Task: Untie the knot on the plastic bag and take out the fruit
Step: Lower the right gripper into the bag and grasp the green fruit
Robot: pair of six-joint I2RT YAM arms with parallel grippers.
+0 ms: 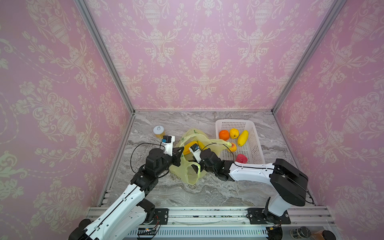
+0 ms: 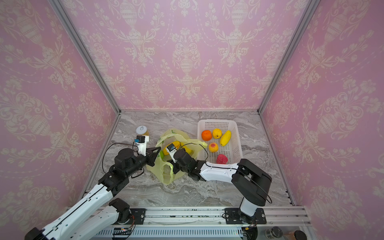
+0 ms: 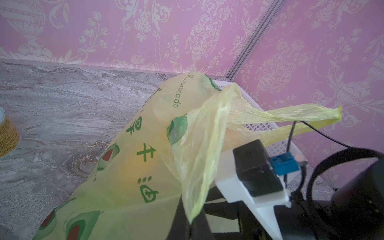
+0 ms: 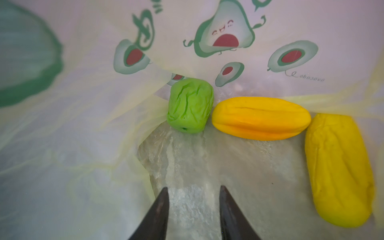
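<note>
Your left gripper [image 1: 181, 149] is clamped on the rim of the plastic bag [image 1: 192, 135], which lies on the worktop [image 1: 207, 193] beside the basket [image 1: 234, 121]. Your right gripper [image 4: 194, 188], half-spread and empty, sits inside the bag. The long orange fruit [image 4: 260, 118] lies crosswise ahead of it.

right gripper [image 4: 193, 188]: only two dark tips show in the right wrist view, the rest is cut off by the edge. In both top views it is buried in the thin translucent yellow-green plastic bag [image 1: 188, 172].
left gripper [image 1: 181, 150]: the tips are behind bag film in the left wrist view.
small yellow-filled jar [image 3: 8, 137]: cut off by the edge.
white perforated basket [image 3: 257, 126]: mostly behind the bag.
green knobbly toy fruit [image 2: 161, 154]: only a sliver shows in a top view.
pink-orange peach [image 1: 233, 148]: partly under a bag handle.
red knobbly toy fruit [image 1: 241, 158]: its near side is covered by the right arm.
big green print [image 4: 31, 62]: blurred.
</note>
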